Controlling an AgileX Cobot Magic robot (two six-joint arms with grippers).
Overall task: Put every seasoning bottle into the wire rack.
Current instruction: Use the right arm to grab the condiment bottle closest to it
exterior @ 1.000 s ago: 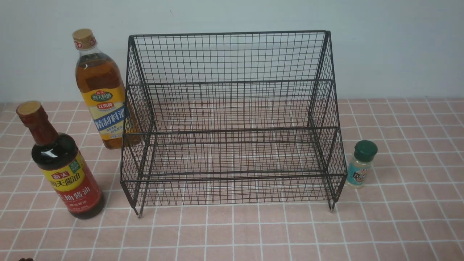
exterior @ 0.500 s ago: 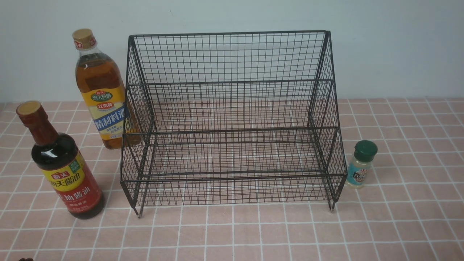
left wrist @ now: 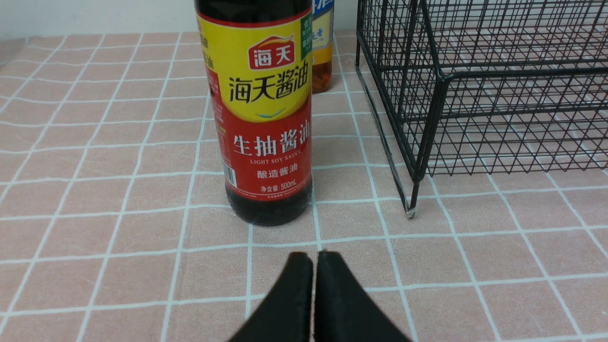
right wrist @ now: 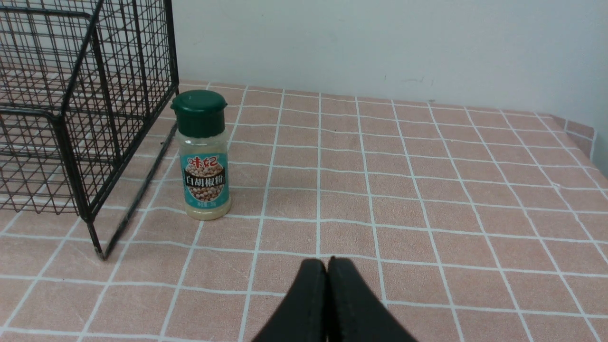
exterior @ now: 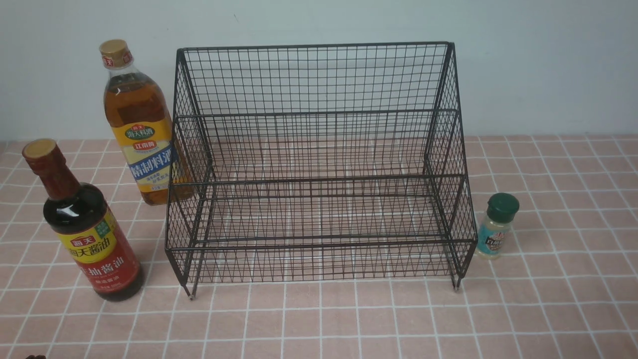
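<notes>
The black wire rack point(exterior: 319, 164) stands empty in the middle of the table, its corner showing in the left wrist view point(left wrist: 441, 85) and the right wrist view point(right wrist: 71, 118). The amber bottle point(exterior: 137, 129) stands upright at the rack's far left side. The dark soy bottle point(exterior: 84, 229) stands upright at the front left, and shows in the left wrist view point(left wrist: 263, 118). The green-capped shaker point(exterior: 496, 227) stands right of the rack, seen also in the right wrist view point(right wrist: 203, 154). My left gripper point(left wrist: 313, 259) is shut and empty just short of the soy bottle. My right gripper point(right wrist: 327, 263) is shut and empty, short of the shaker.
A pink tiled cloth point(exterior: 349, 319) covers the table. A pale wall point(exterior: 538, 65) rises right behind the rack. The table's right edge shows in the right wrist view point(right wrist: 582, 130).
</notes>
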